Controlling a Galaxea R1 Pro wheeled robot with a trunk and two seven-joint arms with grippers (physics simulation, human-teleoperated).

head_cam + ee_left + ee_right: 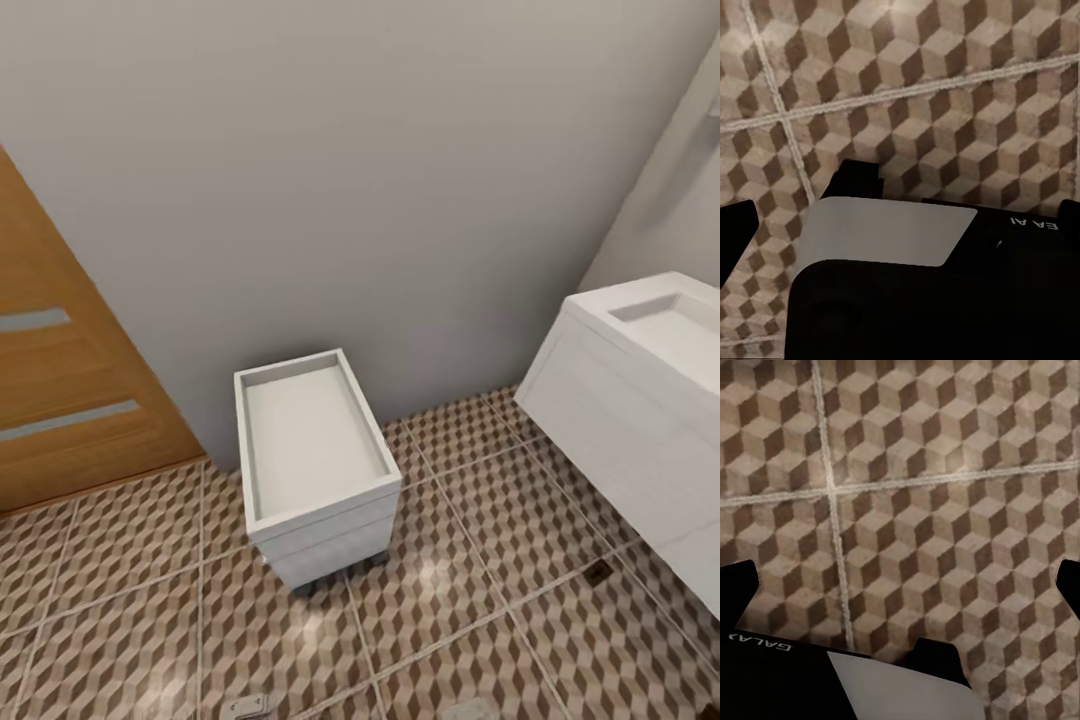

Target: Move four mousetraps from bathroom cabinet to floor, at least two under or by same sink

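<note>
Both claws empty and spread wide over the cube-patterned tile floor; white wall-hung sink located, the cabinet already in plain view

Open right pincer above bathroom floor.

The head camera sits high and looks down at a slant into a room corner. The bathroom floor fills the low part, a small white drawer unit stands near the middle, and the bathroom sink is at 3 o'clock. Both wrist cameras hang close over the floor, looking down at the same cube tiles.
</note>
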